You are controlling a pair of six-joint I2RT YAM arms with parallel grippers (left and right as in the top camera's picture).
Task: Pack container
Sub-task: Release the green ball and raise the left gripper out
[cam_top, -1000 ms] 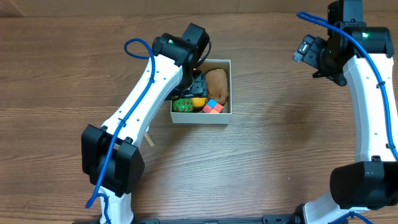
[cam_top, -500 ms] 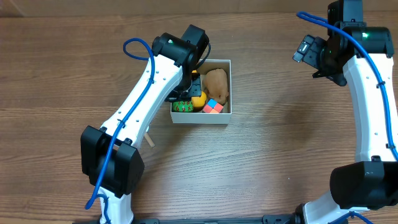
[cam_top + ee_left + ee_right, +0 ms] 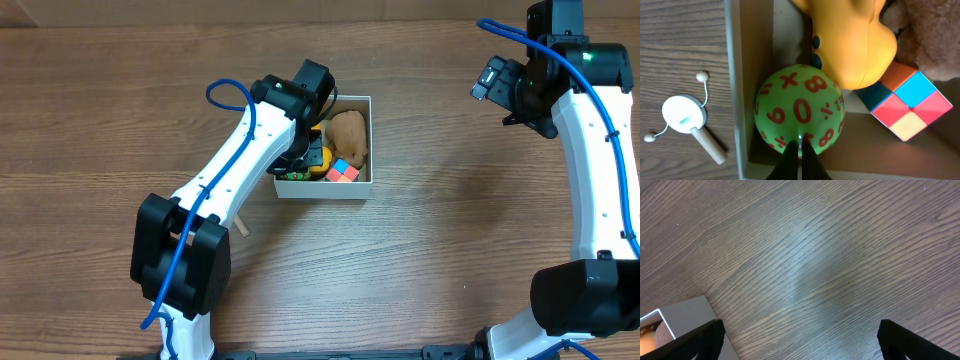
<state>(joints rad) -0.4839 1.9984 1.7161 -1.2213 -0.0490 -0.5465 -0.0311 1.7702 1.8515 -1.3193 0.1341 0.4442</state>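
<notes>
left jaws closed over green ball (image 3: 799, 107) in container (image 3: 322, 190); right jaws spread, distant

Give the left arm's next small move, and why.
Probably lift the left gripper straight up, clear of the container: its jaws are shut and empty above the green ball, which lies inside, while the rattle drum lies outside it.

Left wrist view: red figures are printed all over the green ball (image 3: 800, 112). A 0 is read at centre, an 8 above it and a 9 to its left, with ×, ÷ and = signs among them. A small label (image 3: 684, 119) is seen on the white disc (image 3: 674, 107), too small to be read.
</notes>
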